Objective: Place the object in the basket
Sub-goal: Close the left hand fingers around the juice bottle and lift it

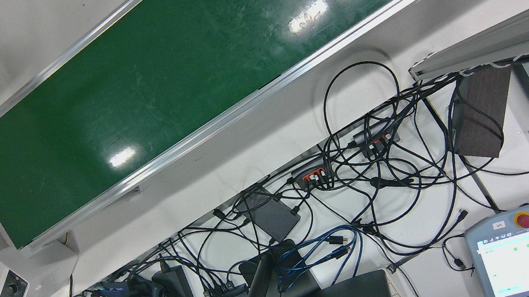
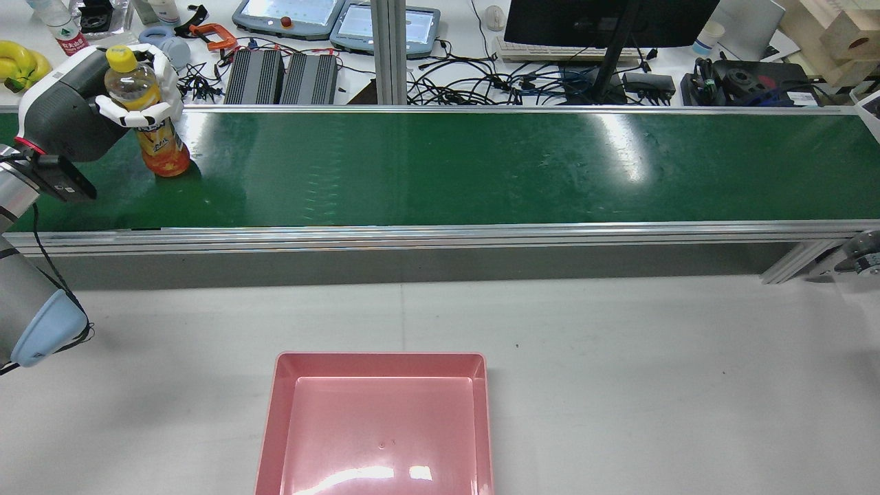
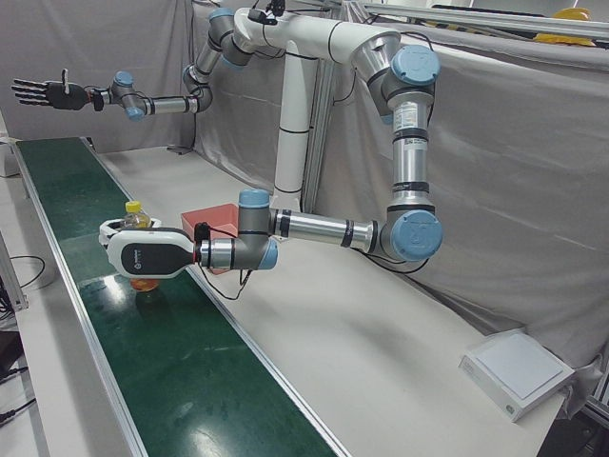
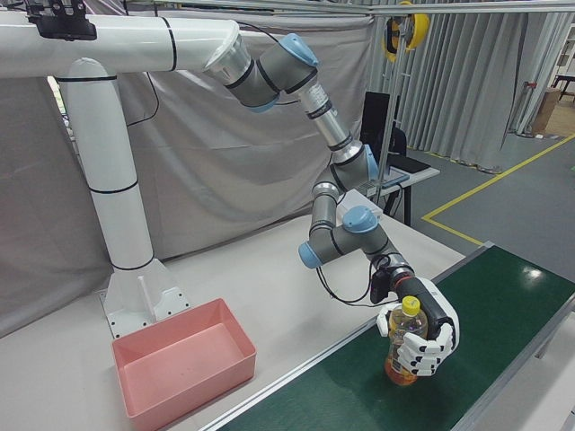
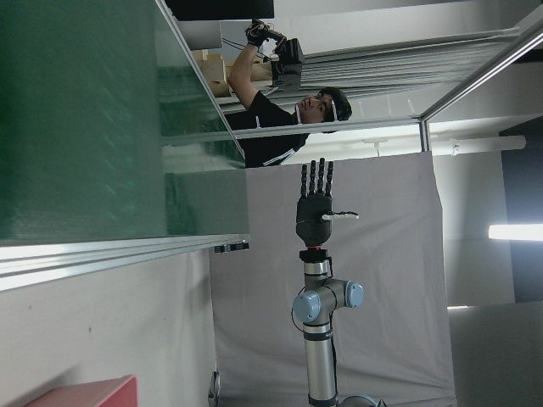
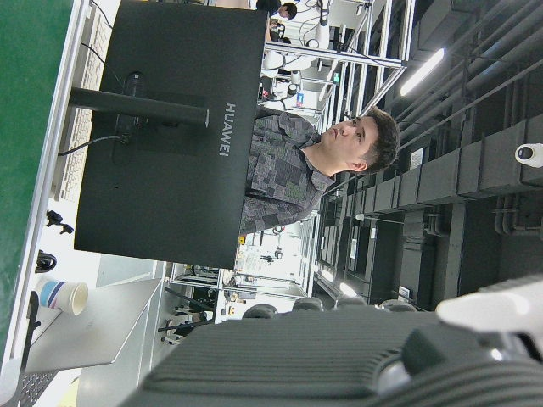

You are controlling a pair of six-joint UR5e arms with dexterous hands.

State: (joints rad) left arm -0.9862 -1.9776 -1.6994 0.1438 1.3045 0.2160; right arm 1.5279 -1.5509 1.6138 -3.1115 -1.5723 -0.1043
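An orange drink bottle [image 2: 162, 148] with a yellow cap stands upright on the green conveyor belt [image 2: 440, 172] at its far left end in the rear view. My left hand [image 2: 137, 96] is shut around the bottle's upper half, fingers wrapped over it. The right-front view shows the same grasp: left hand [image 4: 424, 346], bottle [image 4: 402, 364]. My right hand [image 3: 43, 93] is raised high beyond the belt's far end, open with fingers spread, also seen from the left hand view as the right hand [image 5: 316, 202]. The pink basket [image 2: 381, 362] sits empty on the white table in front of the belt.
Behind the belt lie a monitor [image 2: 605, 20], tangled cables [image 1: 376, 165], teach pendants [image 2: 289, 14], power bricks and bananas [image 2: 17, 62]. A person [image 5: 280, 114] stands beyond the belt's end. White table surface [image 2: 653, 385] surrounds the basket.
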